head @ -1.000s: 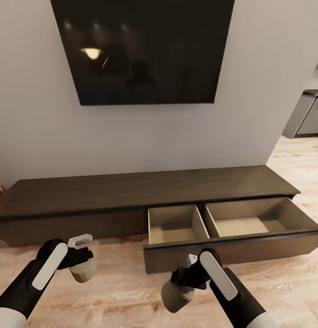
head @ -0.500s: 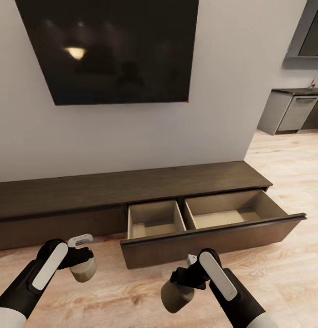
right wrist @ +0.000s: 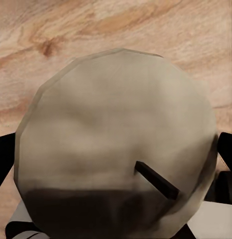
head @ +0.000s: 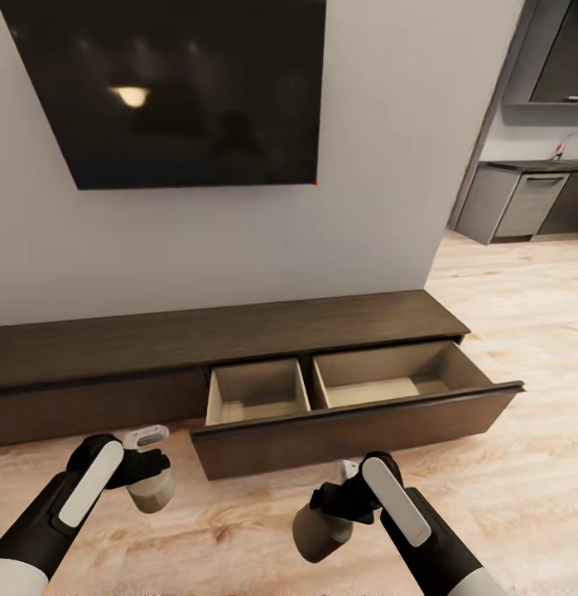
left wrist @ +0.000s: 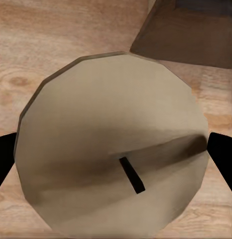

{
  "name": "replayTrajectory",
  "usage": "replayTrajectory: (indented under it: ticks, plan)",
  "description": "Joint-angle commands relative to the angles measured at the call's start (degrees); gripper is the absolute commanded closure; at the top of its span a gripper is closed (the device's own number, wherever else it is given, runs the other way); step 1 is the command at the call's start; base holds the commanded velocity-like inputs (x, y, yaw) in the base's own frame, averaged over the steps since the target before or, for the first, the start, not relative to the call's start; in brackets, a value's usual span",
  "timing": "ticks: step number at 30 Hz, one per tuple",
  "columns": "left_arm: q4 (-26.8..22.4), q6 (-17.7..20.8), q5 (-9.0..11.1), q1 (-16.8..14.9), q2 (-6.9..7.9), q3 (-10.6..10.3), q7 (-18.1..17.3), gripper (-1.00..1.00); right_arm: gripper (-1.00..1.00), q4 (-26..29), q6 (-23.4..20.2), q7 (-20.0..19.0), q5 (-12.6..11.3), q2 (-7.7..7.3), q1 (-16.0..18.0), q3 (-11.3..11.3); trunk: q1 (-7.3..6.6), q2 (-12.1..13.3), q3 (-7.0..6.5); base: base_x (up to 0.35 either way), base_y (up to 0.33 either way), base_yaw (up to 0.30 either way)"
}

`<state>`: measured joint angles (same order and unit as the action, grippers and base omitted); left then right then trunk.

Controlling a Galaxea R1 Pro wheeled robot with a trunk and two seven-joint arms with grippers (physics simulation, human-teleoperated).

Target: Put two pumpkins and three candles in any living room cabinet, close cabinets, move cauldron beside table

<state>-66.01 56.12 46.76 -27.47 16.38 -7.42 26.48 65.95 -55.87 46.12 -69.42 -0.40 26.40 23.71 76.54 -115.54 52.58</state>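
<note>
- The left gripper (head: 148, 478) pinches a stubby pale candle (head: 151, 490); in the left wrist view the candle's (left wrist: 113, 154) faceted, matte top with its short dark wick fills the space between two black fingers (left wrist: 223, 154).
- The right gripper (head: 334, 513) likewise clamps a second candle (head: 320, 534), tilted on its side; in the right wrist view its flat, many-sided face (right wrist: 116, 144) carries a slanted dark wick.
- Both candles hang above the light wood-plank floor (head: 239, 530), in front of the cabinet (head: 156, 343).
- The cabinet is long, low and dark brown with a grained top; its wide drawer (head: 355, 418) stands pulled out, showing two pale beige compartments.
- A glossy black TV (head: 169, 83) hangs on the smooth grey wall above.
</note>
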Motion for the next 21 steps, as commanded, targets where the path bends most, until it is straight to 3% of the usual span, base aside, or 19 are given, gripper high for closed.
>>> replayTrajectory:
  ticks: [1,21]
  plan:
    - [-0.1,0.1,0.5,0.0,0.06,-0.1,0.6,1.0,1.0,0.1,0.1,0.6,-0.7,-0.04,0.1,0.1,-0.02,0.0,0.05,-0.09,-0.274,0.0]
    - [-0.1,0.1,0.5,0.0,0.06,-0.1,0.6,1.0,1.0,-0.6,0.1,1.3,-0.8,-0.04,0.1,0.0,-0.02,0.0,0.17,-0.048,-0.278,0.004]
